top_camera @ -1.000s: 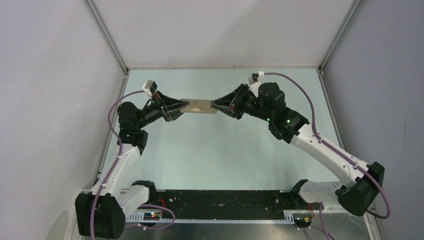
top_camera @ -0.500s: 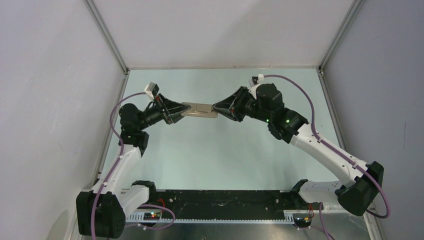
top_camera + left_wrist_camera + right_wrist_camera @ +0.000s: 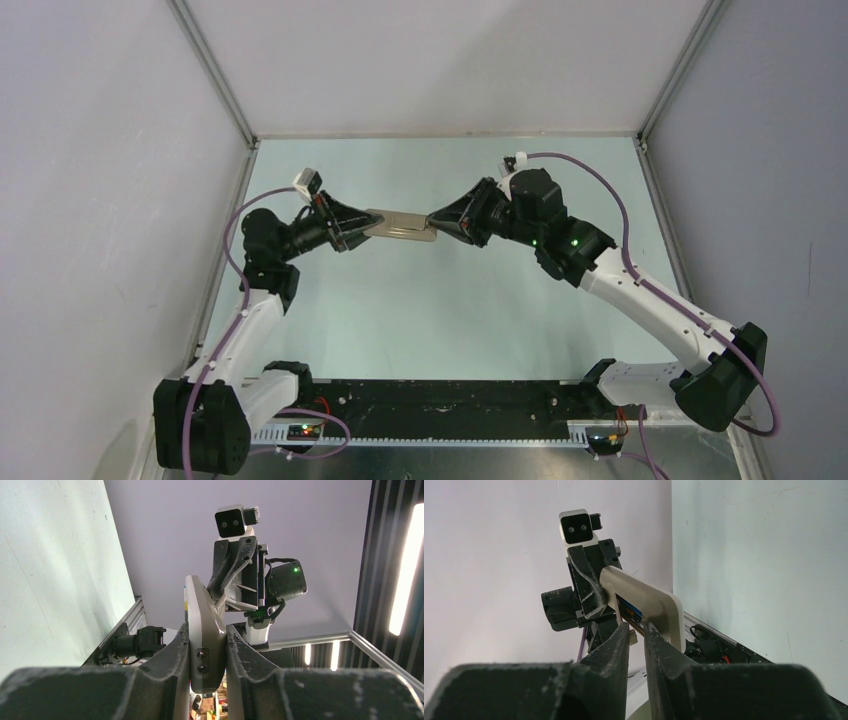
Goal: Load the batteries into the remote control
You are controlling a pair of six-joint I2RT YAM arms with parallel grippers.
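The left claw (image 3: 207,631) is clamped tight on one short end of the remote control (image 3: 201,605), a finger pressed flat against each broad face. The handset runs straight out from that grip toward the right claw (image 3: 636,628), which meets it at the opposite end. That claw's fingers stand narrow, with only a thin gap between them, and their tips are up against the tan back beside the battery slot (image 3: 626,608) - whether they pinch anything I cannot tell. Inside the slot a strip of the blue battery (image 3: 634,613) shows. From above, the remote hangs roughly level between the two claws as a bridge, raised over the far half of the pale green surface (image 3: 430,310) - both arms reach inward to it from either side.
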